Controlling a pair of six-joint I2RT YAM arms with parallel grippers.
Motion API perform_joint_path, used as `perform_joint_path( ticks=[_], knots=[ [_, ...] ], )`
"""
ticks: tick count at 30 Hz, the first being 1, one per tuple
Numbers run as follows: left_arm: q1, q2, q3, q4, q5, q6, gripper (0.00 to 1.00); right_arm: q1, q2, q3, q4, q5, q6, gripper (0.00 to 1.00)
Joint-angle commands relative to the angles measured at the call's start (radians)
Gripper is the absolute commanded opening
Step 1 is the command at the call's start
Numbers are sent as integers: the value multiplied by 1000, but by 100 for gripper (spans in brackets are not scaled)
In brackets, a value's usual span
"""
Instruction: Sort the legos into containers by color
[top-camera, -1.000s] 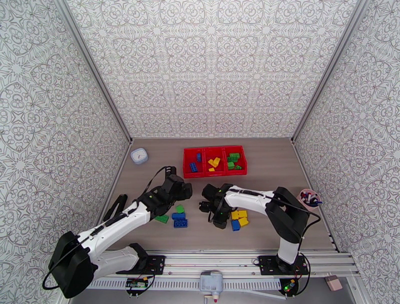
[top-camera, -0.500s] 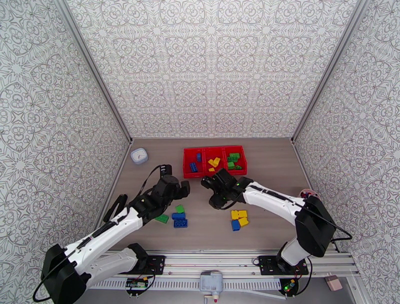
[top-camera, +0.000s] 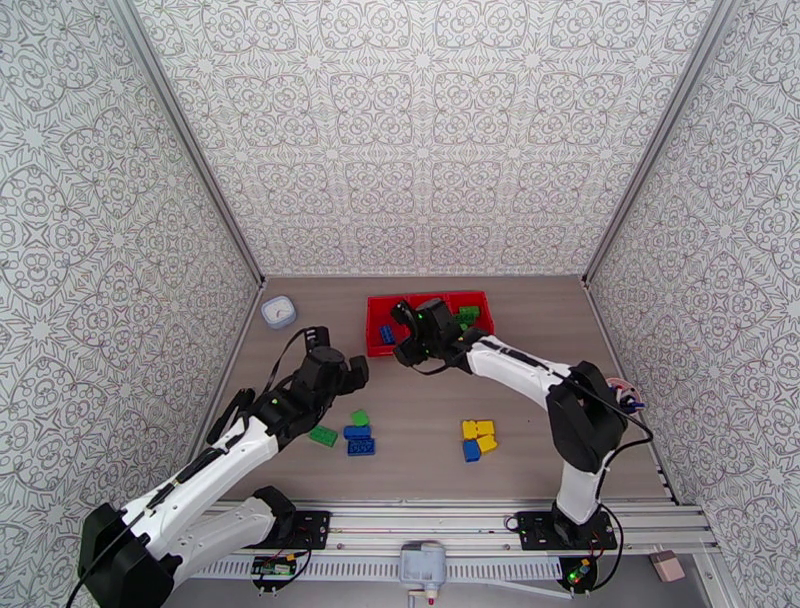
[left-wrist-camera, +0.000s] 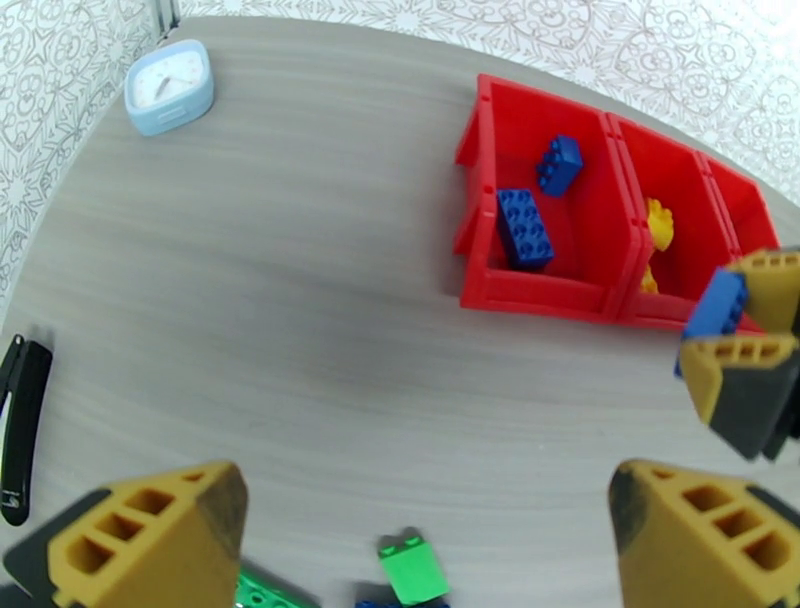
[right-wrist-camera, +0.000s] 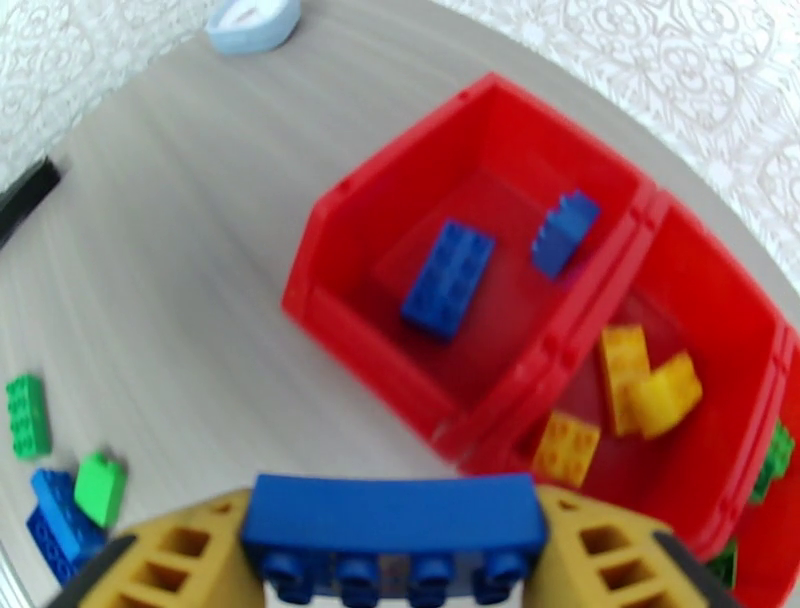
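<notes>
Right tool (left-wrist-camera: 738, 318) swung up to red tray's (right-wrist-camera: 362, 342) near edge, clamped on blue lego (right-wrist-camera: 393, 520), left tool (left-wrist-camera: 425, 512) spread wide

Plastic things on a wood-look table

We see the red tray (left-wrist-camera: 540, 297) as smooth moulded plastic with a soft gloss. The bricks (left-wrist-camera: 524, 228) are the same hard, shiny plastic, and the blue brick (right-wrist-camera: 395, 515) shows a sheen on its flat side. The table (left-wrist-camera: 300, 250) has a matt grey wood-grain face. The fingers (left-wrist-camera: 150, 535) look like matt mustard plastic with open cells and dark matt backs. The left arm (top-camera: 205, 468) has smooth white shells and matt black joints. The rail (top-camera: 450, 522) at the near edge looks like brushed metal. The walls (top-camera: 420, 130) are matt with a printed pattern; we cannot tell whether they are paper or cloth.
</notes>
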Motion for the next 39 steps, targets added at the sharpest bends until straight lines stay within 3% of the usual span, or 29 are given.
perform_joint_path(
  ticks=[1,18,24,30,34,39],
  knots=[
    [19,-17,-16,-24,8,-13,100,-13,83,118,31,-42,10,55],
    [52,-13,-24,-34,30,-14,100,-40,484,600,-12,-27,31,56],
    [57,-3,-16,-41,34,-22,100,-47,547,711,-79,-6,22,61],
    [49,18,25,-118,21,-81,100,-48,461,664,-78,-22,-9,88],
    [-5,41,58,-198,-51,-115,100,-48,335,506,-7,-49,-19,96],
    [-78,78,88,-294,-87,-198,100,-48,150,238,112,-74,-21,100]
  ],
)
